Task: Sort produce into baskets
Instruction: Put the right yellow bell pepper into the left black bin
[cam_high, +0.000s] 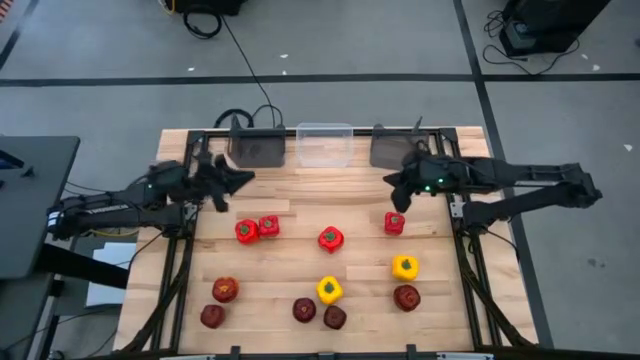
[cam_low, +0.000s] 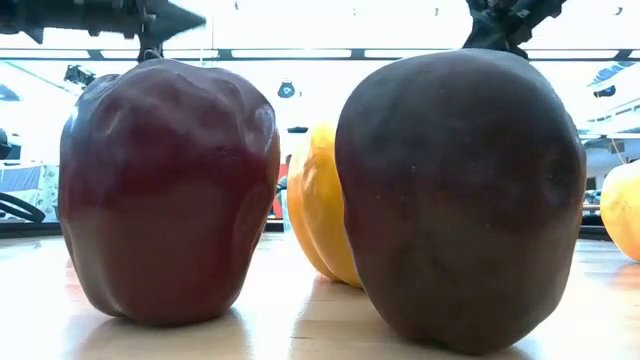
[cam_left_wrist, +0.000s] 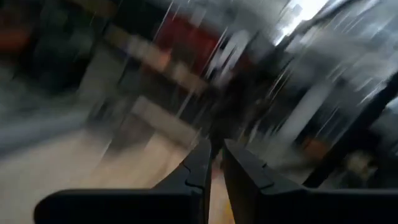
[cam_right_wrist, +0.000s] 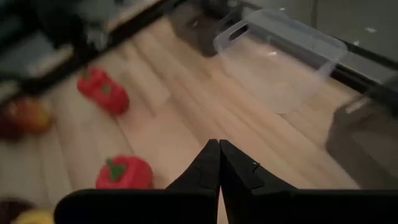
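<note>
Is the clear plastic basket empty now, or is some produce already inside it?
Empty. The high view shows only bare see-through plastic in the clear basket, and the right wrist view shows the wooden table through it, nothing inside.

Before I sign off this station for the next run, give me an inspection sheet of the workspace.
Surface: wooden table, bare between items.
Job's things: eleven produce pieces loose on the table, among them a red pepper and a yellow pepper; the clear bin and two grey bins stand empty along the far edge.
Clutter: nothing seen.
Grippers: left gripper slightly open, right gripper shut, both empty, raised near the bins.
Cables: a black cable crosses the floor to the table.
Surroundings: grey floor, dark equipment at the edges.
</note>
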